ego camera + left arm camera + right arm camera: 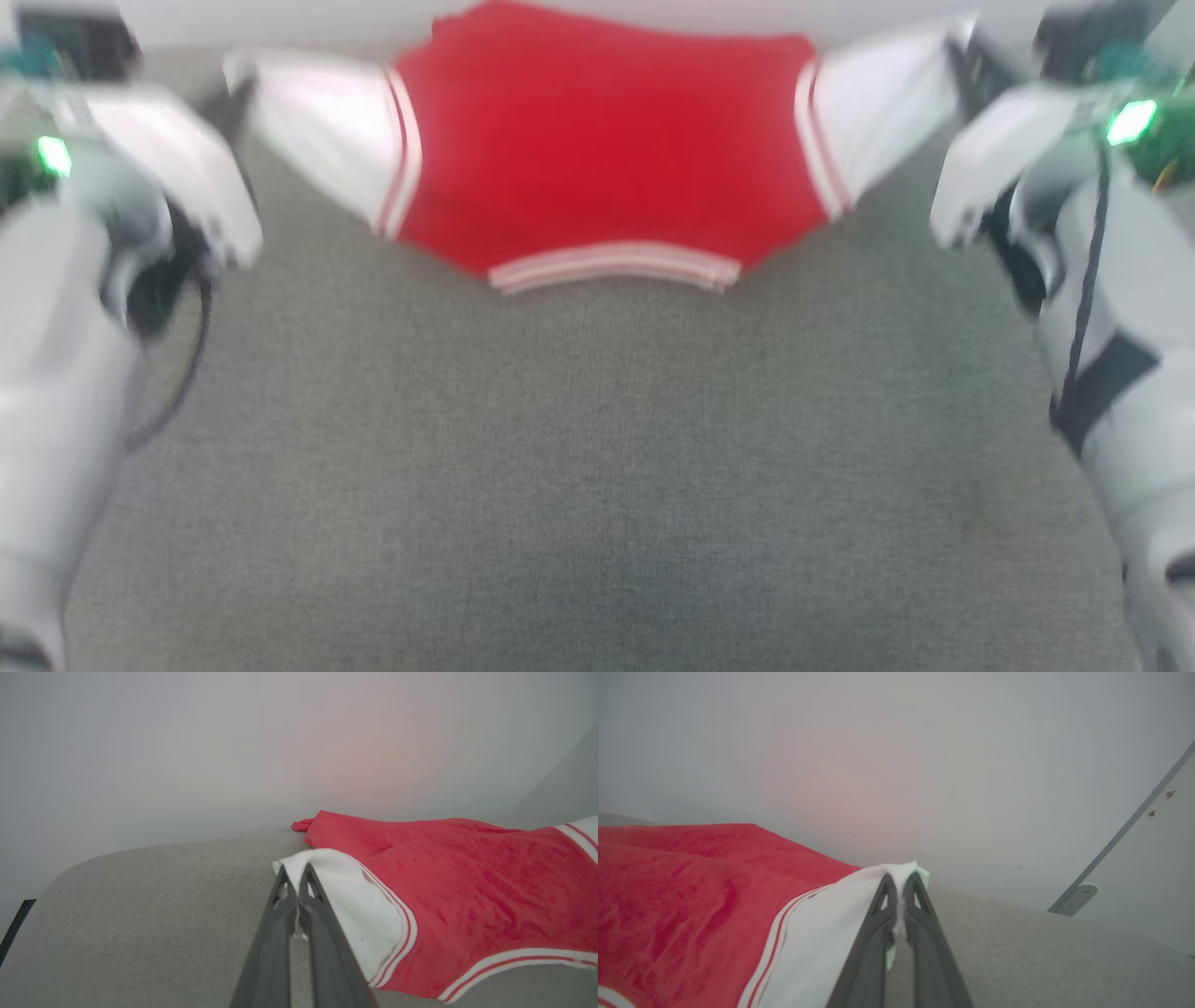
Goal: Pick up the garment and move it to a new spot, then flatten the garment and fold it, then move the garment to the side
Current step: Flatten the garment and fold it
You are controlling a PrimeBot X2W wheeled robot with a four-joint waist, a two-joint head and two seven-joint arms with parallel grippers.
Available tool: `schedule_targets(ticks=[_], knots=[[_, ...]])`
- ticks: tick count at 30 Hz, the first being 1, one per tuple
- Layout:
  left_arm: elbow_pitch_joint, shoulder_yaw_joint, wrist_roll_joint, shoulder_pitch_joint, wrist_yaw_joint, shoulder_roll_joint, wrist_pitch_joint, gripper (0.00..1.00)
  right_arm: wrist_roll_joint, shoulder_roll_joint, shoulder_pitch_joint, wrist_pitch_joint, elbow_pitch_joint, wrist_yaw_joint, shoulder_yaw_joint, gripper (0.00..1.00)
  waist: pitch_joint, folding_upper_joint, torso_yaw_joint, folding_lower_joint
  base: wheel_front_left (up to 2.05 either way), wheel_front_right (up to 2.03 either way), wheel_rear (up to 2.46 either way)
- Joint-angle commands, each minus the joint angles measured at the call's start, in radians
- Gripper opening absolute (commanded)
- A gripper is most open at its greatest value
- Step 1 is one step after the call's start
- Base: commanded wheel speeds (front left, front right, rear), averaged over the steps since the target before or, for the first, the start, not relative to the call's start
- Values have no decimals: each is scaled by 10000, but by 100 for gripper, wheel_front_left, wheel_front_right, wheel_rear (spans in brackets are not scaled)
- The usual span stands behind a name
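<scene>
The garment [597,159] is bright red with white end panels and striped bands. It hangs stretched between my two grippers at the far side of the grey surface, its lower striped hem sagging toward me. My left gripper [235,82] is shut on the left white panel. In the left wrist view the dark fingers [280,905] pinch the white corner, and the red garment [467,891] spreads to the right. My right gripper [962,51] is shut on the right white panel. In the right wrist view its fingers [924,910] clamp the white cloth, with the garment [682,891] at the left.
A grey fabric-covered surface [597,467] fills the near and middle area. A pale wall [233,742] rises just behind the garment. A white panel with a bracket [1157,858] stands at the right. My pale forearms [56,373] flank both sides.
</scene>
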Motion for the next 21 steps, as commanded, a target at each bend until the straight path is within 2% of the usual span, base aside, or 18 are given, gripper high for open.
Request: schedule_targets(ticks=[1,5,9,16,17,21], knots=[[-224,13,-173,554,-1,191,155,0,506,-183,510,281,-301,-18,375,0,-455,0,-92,0,0,0,0],[-1043,35,-570,2171,183,562,598,0,1925,-876,2074,1204,-1601,-18,1770,0,-938,0,-168,0,0,0,0],[-2399,93,-1007,3902,726,1146,1041,0,3338,-1840,3765,2117,-3355,-18,2876,0,-1356,0,-241,0,0,0,0],[-5856,341,-1838,7128,2305,2392,1878,0,5001,-3667,6281,3626,-6051,-18,3588,0,-1735,0,-243,0,0,0,0],[-5856,341,-1838,7128,2305,2392,1878,0,5001,-3667,6281,3626,-6051,-18,3588,0,-1735,0,-243,0,0,0,0],[-7911,624,-2362,8770,3421,3081,2186,0,5722,-4486,7401,4515,-7301,-18,3621,0,-1831,0,-221,0,0,0,0]])
